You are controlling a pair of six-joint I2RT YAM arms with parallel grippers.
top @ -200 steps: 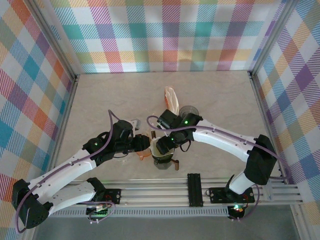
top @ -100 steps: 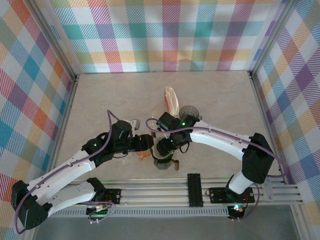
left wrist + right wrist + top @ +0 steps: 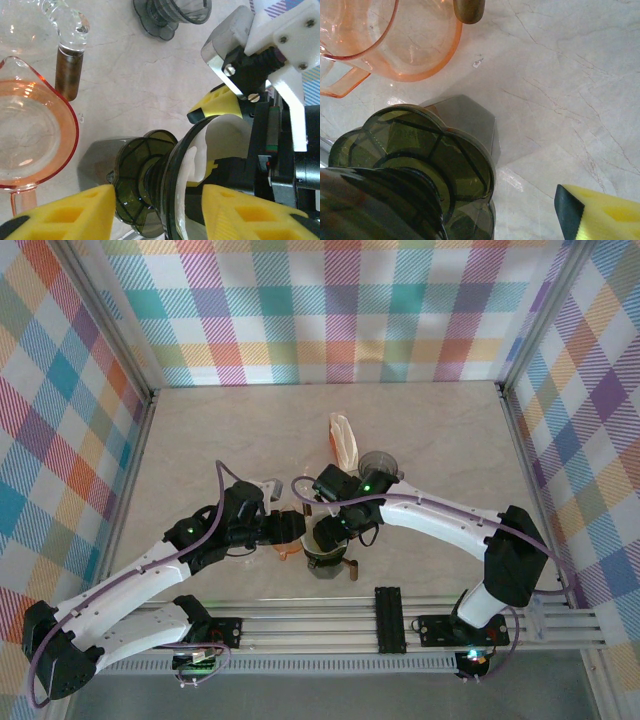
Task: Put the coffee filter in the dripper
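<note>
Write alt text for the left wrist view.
A dark green dripper, tipped sideways, is clamped between the yellow fingers of the left gripper, with a white coffee filter at its mouth beside the right gripper. An orange jug and a second grey dripper stand on the marble table.

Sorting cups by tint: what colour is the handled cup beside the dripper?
Translucent orange cup, clearest from left wrist.

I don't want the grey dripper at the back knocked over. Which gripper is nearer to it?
Right. The right gripper is in front of the grey dripper and a little to its left. The left gripper is farther left still.
</note>
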